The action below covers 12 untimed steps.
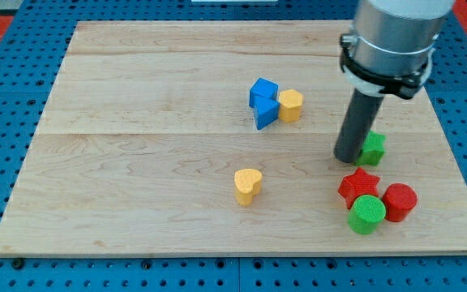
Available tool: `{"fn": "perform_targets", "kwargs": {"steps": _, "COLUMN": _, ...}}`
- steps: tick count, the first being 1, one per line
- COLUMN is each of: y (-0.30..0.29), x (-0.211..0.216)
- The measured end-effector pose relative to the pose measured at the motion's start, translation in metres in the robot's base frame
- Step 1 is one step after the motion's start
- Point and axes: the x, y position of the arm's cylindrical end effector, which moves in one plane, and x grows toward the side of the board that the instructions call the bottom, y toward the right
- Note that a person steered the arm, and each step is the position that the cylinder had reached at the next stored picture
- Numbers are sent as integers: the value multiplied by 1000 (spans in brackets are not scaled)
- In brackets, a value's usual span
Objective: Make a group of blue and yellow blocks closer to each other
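Observation:
Two blue blocks sit together near the board's upper middle: a blue cube-like block (263, 91) and a blue wedge-shaped block (267, 112) just below it. A yellow hexagonal block (290, 105) touches their right side. A yellow heart-shaped block (247, 186) lies apart, lower down near the board's middle. My tip (349, 156) is to the right of these, right next to a green block (372, 148), well away from the blue and yellow blocks.
A red star block (358, 186), a red cylinder (399, 202) and a green cylinder (366, 214) cluster at the lower right. The wooden board (136, 162) lies on a blue pegboard surface.

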Motion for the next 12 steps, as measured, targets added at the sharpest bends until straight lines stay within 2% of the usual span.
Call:
{"fn": "perform_targets", "kwargs": {"steps": 2, "y": 1, "x": -44}}
{"fn": "perform_targets", "kwargs": {"steps": 3, "y": -10, "x": -49}}
{"fn": "perform_targets", "kwargs": {"steps": 6, "y": -81, "x": 121}}
{"fn": "perform_targets", "kwargs": {"steps": 7, "y": -131, "x": 92}}
{"fn": "perform_targets", "kwargs": {"steps": 9, "y": -148, "x": 3}}
{"fn": "perform_targets", "kwargs": {"steps": 11, "y": -207, "x": 17}}
{"fn": "perform_targets", "kwargs": {"steps": 12, "y": -216, "x": -26}}
